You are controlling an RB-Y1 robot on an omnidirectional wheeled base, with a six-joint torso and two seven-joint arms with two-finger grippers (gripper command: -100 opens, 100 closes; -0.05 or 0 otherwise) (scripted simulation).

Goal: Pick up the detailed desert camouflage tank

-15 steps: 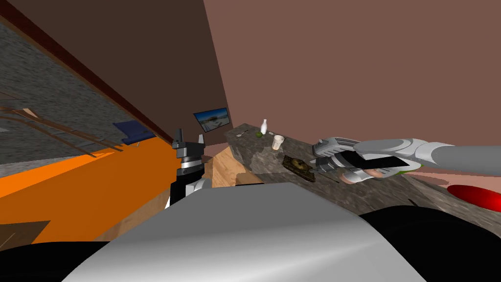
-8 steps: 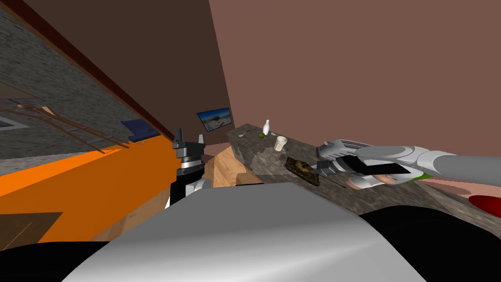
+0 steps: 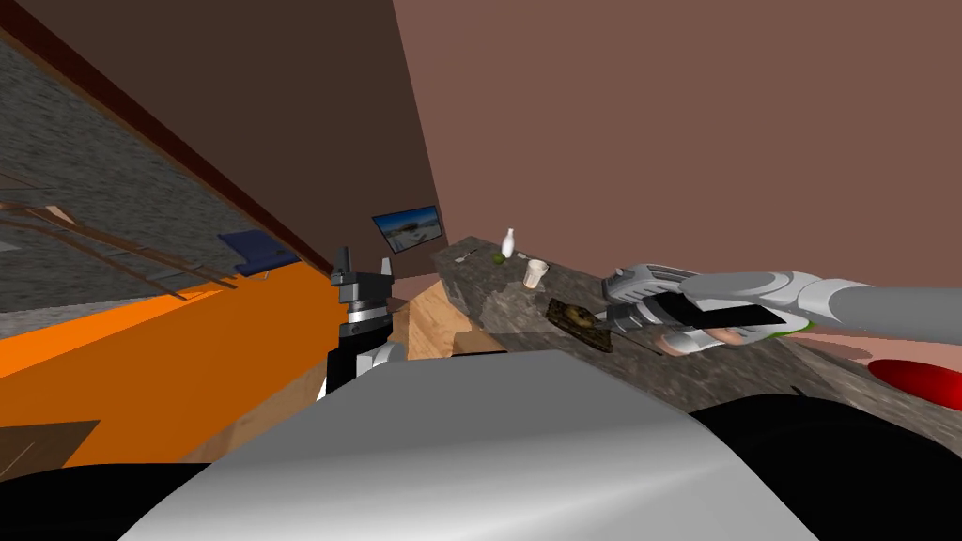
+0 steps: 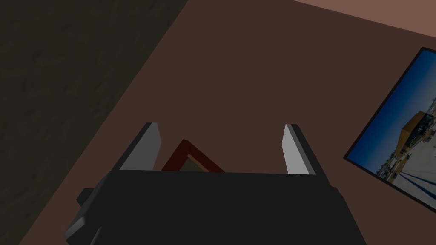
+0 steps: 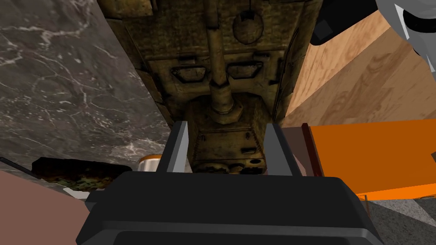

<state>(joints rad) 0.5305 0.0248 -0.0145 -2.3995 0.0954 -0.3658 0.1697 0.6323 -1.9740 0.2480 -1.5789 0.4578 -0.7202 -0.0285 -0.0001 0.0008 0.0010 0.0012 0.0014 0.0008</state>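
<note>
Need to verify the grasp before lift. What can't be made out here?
1. The tank: far end cut off by the right wrist view's edge; near end hidden behind the right gripper and its dark body.
2. Whether the tank rests on the counter or is lifted: too small in the head view.
3. Bits beside the white bottle: too small in the head view to name.

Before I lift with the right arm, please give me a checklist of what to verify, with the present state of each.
1. Right gripper straddles the desert camouflage tank: ok.
2. Its fingers press the tank's sides: ok, they stand narrower than open.
3. Tank clear of the dark marble counter: cannot tell.
4. White cup apart from the tank: ok.
5. Left gripper open, away from the counter: ok.
</note>
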